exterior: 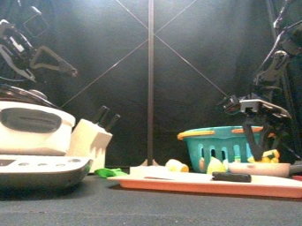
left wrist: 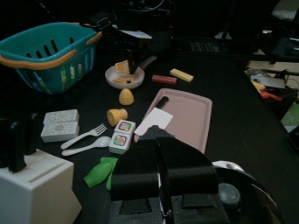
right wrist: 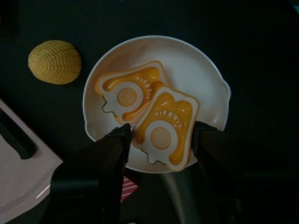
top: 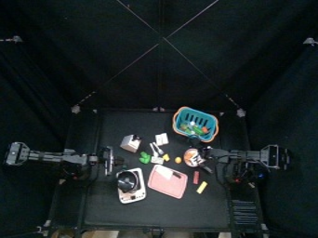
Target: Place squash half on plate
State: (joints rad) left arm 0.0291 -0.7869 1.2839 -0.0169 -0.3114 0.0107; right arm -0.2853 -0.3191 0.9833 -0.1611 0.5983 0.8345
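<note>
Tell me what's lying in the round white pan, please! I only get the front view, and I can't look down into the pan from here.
Observer: In the right wrist view, two flat orange-yellow toast slices with egg lie side by side in the round white pan.
Operator: Is the right arm holding one of them?
Observer: No. The right gripper hangs over the pan with its jaws open and one slice between them.
</note>
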